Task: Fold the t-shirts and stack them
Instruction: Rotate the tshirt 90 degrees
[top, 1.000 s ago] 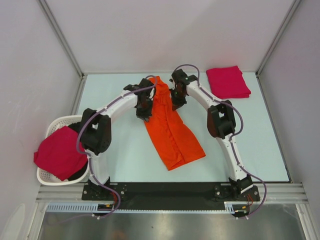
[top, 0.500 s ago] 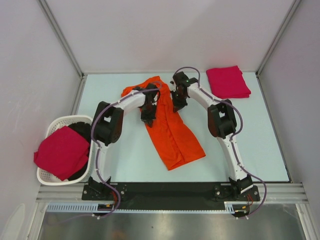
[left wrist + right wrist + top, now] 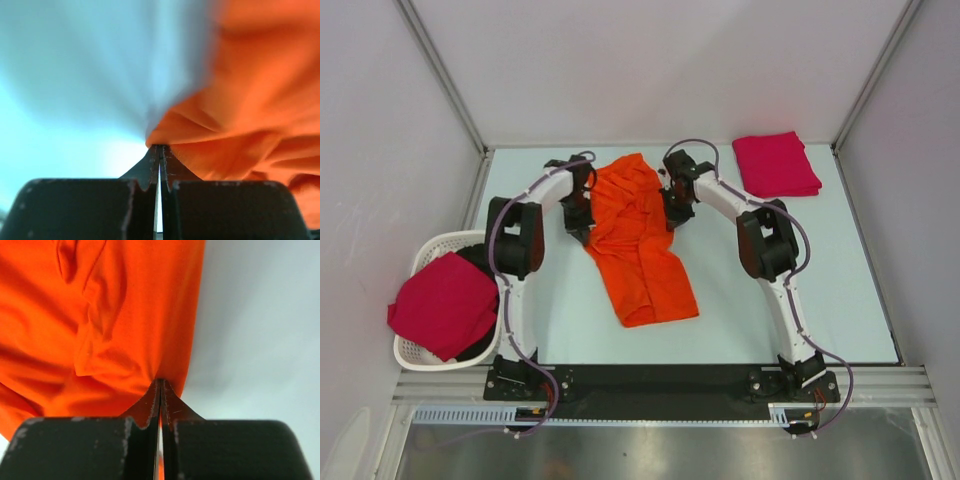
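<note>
The bright orange t-shirt (image 3: 635,235) lies spread between my two grippers at the back of the table, its lower part trailing toward the front. My left gripper (image 3: 579,222) is shut on the shirt's left edge (image 3: 165,137). My right gripper (image 3: 672,212) is shut on its right edge (image 3: 165,375). A folded crimson-pink t-shirt (image 3: 776,165) lies at the back right corner. Another crimson-pink t-shirt (image 3: 440,305) drapes over the basket at the left.
The white slatted basket (image 3: 420,262) stands off the table's left edge beside the left arm's base. Grey walls with metal posts (image 3: 445,75) close in the back and sides. The pale table (image 3: 800,290) shows at the right front.
My left gripper has swung left, away from the right one, spreading the top of the orange t-shirt. The shirt's lower end has slid left and back.
</note>
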### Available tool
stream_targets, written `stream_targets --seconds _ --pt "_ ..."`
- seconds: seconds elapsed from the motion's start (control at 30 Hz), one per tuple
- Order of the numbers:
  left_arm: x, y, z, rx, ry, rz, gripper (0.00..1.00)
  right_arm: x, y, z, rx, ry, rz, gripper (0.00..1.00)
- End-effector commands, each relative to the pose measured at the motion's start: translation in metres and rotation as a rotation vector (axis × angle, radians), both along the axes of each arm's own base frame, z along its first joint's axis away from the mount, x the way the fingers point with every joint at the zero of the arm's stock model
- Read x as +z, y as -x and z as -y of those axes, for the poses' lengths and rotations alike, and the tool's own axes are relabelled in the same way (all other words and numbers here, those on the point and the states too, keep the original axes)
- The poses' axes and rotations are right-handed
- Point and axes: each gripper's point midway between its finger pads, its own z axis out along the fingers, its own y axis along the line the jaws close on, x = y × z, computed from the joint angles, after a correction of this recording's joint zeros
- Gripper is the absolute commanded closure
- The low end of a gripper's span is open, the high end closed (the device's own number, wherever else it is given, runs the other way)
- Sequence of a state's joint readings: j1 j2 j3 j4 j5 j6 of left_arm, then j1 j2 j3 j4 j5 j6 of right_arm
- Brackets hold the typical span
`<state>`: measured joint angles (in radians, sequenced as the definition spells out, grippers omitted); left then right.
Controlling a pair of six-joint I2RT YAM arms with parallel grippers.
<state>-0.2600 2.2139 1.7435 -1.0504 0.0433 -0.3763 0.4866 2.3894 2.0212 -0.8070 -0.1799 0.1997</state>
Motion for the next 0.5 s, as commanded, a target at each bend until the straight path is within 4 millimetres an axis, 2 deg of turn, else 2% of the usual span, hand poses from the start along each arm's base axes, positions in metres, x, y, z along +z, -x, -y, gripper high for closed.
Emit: stream_targets --seconds 0.0,0.03,0.13,0.3,0.4,0.47 --pt "0.007 -0.026 -0.047 0.066 -0.102 0.034 1.00 -0.041 0.095 0.017 0.097 0.179 -0.290 1.00" --pt "0.010 -0.036 -0.045 0.054 -0.089 0.055 1.00 -0.039 0.100 0.014 0.106 0.178 -0.296 1.00" --pt "0.016 -0.044 -0.035 0.010 -0.074 0.071 1.00 -0.039 0.118 0.006 0.137 0.176 -0.319 1.00" --pt "0.008 -0.033 0.002 -0.120 -0.060 0.060 1.00 -0.037 0.130 -0.010 0.125 0.140 -0.337 1.00" --pt "0.004 -0.025 0.029 -0.198 -0.048 0.059 1.00 -0.031 0.119 -0.014 0.097 0.141 -0.295 1.00" --pt "0.014 -0.024 0.043 -0.231 -0.042 0.098 1.00 -0.020 0.104 -0.013 0.077 0.151 -0.237 1.00"
